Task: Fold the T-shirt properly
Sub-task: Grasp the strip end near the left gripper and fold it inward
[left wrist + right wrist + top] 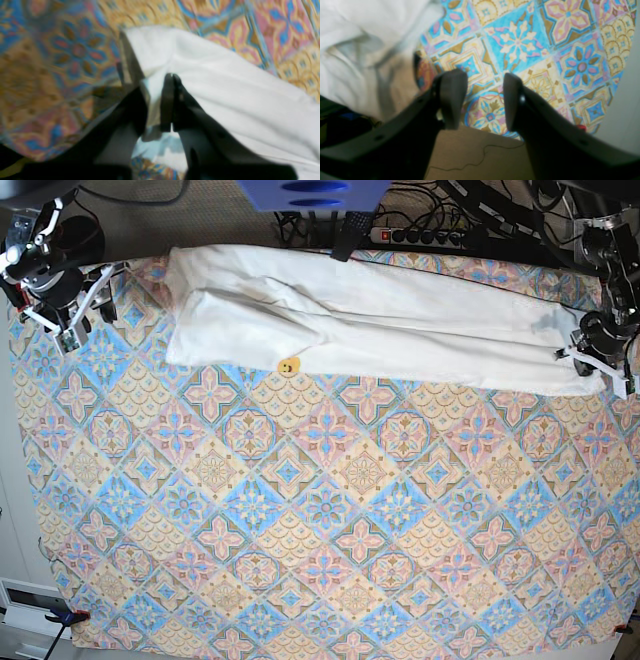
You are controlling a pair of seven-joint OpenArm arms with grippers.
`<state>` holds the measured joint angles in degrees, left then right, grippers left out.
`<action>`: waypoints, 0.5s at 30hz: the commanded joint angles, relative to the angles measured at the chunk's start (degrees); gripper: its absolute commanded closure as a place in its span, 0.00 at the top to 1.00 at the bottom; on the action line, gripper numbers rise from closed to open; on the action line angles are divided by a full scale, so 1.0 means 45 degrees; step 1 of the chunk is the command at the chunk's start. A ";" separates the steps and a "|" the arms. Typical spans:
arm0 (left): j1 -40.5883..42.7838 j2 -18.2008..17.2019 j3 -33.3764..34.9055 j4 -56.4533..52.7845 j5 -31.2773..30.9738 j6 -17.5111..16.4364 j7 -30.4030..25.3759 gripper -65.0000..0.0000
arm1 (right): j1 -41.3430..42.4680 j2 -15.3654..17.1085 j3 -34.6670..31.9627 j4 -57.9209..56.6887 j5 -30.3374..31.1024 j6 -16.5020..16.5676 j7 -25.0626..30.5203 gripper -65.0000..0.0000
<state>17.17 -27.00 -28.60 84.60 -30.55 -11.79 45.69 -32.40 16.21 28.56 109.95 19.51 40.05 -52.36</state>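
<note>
My left gripper (171,75) is pinched closed at the corner of the T-shirt (400,325), its two dark fingers pressed together with white cloth bunched just beside and under them; from the blurred wrist view I cannot tell for sure whether a fold of fabric is caught between the pads. In the base view that gripper (580,355) sits at the far right end of the shirt. The shirt itself lies as a long, folded white band across the top of the patterned tablecloth (320,510), reaching from near my right arm over to my left one, with a small yellow bit of print (289,366) peeking out at its lower edge. My right gripper (482,100) stands partly open with nothing between its fingers, hovering over the cloth's tile pattern just beside the shirt's rumpled white end (357,50).
</note>
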 commanded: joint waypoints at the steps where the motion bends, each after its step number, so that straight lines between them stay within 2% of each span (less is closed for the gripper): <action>1: 0.0102 -0.0221 0.0153 0.0668 -0.0274 -0.0085 -0.0122 0.00 | -0.0037 0.0198 0.0111 0.0250 0.0070 -0.0012 0.0177 0.41; 3: 0.0551 -0.0065 0.0563 0.1528 -0.0568 -0.0085 0.0269 0.00 | -0.0037 0.0198 0.0111 0.0250 0.0070 -0.0012 0.0177 0.41; 8: 0.1098 0.1498 0.0661 0.3794 -0.0724 -0.0085 0.1578 0.00 | -0.0037 0.0218 0.0150 0.0250 0.0070 -0.0012 0.0177 0.41; 12: 0.1098 0.2787 0.0680 0.4654 -0.0704 -0.0085 0.2496 0.00 | -0.0037 0.0237 0.0169 0.0250 0.0070 -0.0012 0.0177 0.41; 15: 0.1020 0.3393 0.0856 0.4693 -0.0704 -0.0085 0.2711 0.00 | -0.0037 0.0237 0.0209 0.0250 0.0070 -0.0012 0.0177 0.41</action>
<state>21.87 -11.16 -24.69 104.88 -33.19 -12.01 58.50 -32.40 16.32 28.73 109.95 19.46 40.05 -52.34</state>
